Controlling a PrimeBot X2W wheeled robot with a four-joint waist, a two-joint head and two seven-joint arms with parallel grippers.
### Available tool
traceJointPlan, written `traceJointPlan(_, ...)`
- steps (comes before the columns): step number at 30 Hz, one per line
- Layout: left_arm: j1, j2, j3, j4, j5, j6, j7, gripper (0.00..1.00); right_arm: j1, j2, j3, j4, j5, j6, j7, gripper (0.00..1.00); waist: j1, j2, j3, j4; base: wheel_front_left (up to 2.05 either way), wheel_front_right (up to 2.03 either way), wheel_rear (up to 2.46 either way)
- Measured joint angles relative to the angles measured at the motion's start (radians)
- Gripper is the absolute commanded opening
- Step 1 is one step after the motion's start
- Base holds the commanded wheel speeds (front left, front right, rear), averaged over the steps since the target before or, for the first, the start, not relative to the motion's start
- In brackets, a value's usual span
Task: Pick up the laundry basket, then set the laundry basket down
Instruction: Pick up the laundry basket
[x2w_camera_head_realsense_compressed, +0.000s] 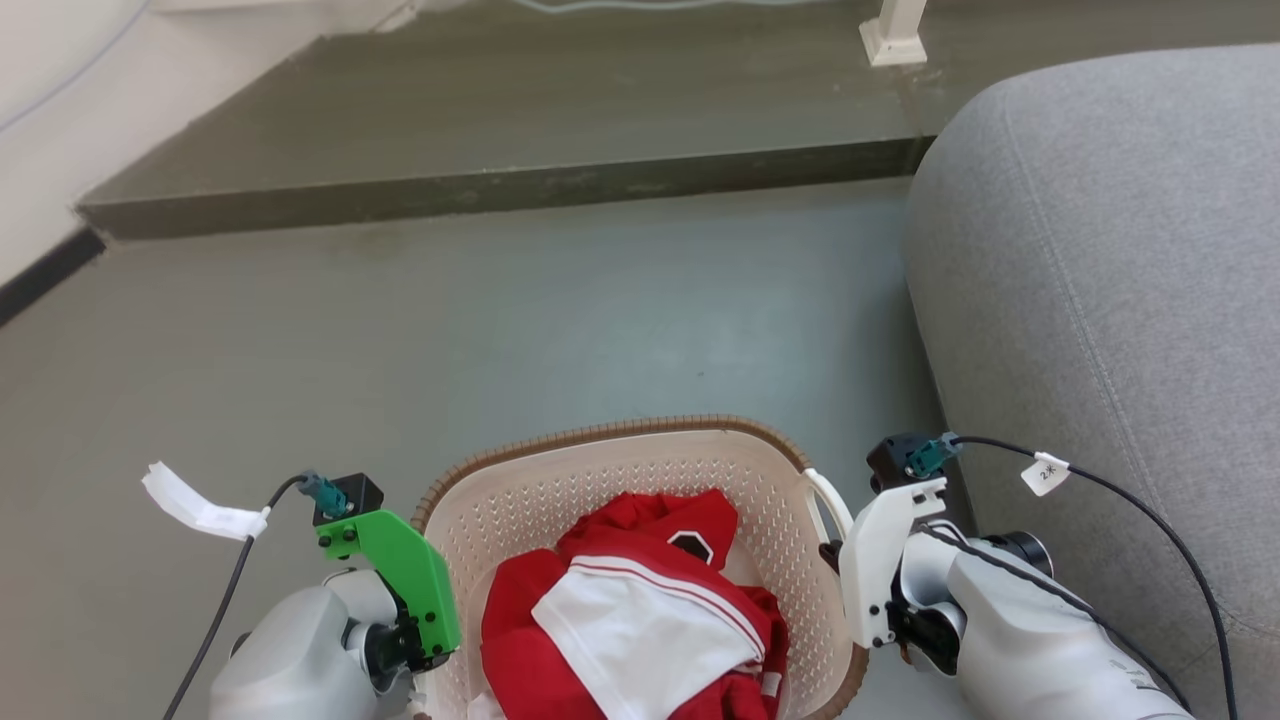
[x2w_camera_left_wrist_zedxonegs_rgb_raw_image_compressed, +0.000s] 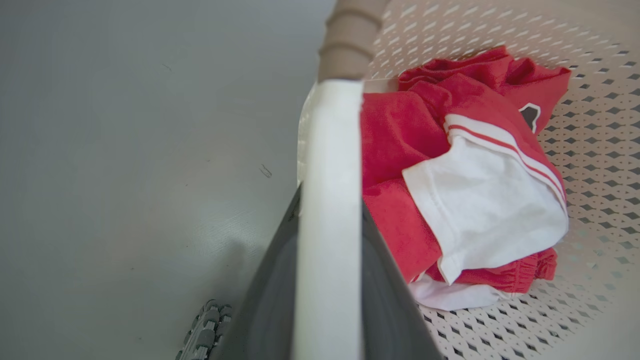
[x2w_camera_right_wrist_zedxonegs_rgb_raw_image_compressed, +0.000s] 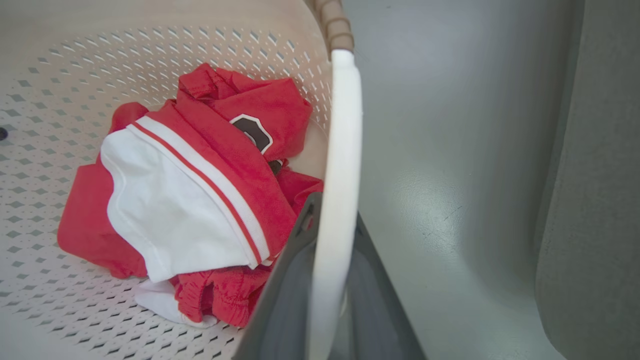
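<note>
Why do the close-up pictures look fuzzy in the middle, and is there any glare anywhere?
Left wrist view: the handle and the dark fingers pinching it sit too near the lens and blur; the clothes stay sharp. Right wrist view: the same, with the other handle. Head view: soft, even light, a pale sheen on the floor, only faint shadows.

Cream perforated laundry basket (x2w_camera_head_realsense_compressed: 600, 480), brown-rimmed; red-and-white clothes (x2w_camera_head_realsense_compressed: 620, 620).
</note>
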Motion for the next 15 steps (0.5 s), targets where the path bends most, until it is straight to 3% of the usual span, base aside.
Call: traceJointPlan(15, 0.033, 0.001, -0.004, 0.015, -0.022, 0.000, 0.014, 0.00, 0.021, -0.004, 0.040, -0.011, 0.049, 0.000, 0.048, 0.00, 0.0000, 0.0000, -0.086, -0.012, 0.00, 0.00, 0.00)
